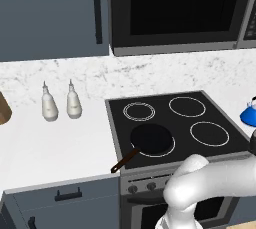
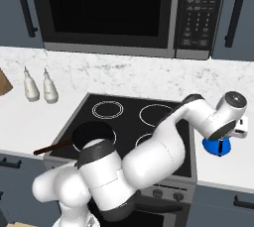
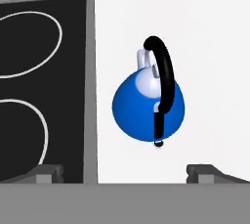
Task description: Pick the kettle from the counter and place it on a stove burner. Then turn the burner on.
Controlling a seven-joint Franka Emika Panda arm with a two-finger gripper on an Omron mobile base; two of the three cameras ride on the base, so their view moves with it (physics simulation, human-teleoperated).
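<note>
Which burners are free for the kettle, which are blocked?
Three ringed burners are bare: back left, back right, front right. The front left is crowded: the black pan sits on it. The kettle stands on the counter right of the stove.

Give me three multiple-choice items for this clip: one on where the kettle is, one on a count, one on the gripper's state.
1. Where does the kettle stand?
A. on a stove burner
B. on the counter right of the stove
C. inside the pan

2. How many white bottles stand on the counter left of the stove?
A. one
B. two
C. four

3. How is the gripper?
A. open, above the kettle
B. shut on the kettle's handle
C. shut on the pan's handle

Answers: 1 B, the hand view shows white counter all round the kettle, the black stove beside it. 2 B, one bottle and a second bottle stand side by side. 3 A, the fingertips sit wide apart with the kettle between and beyond them, untouched.
</note>
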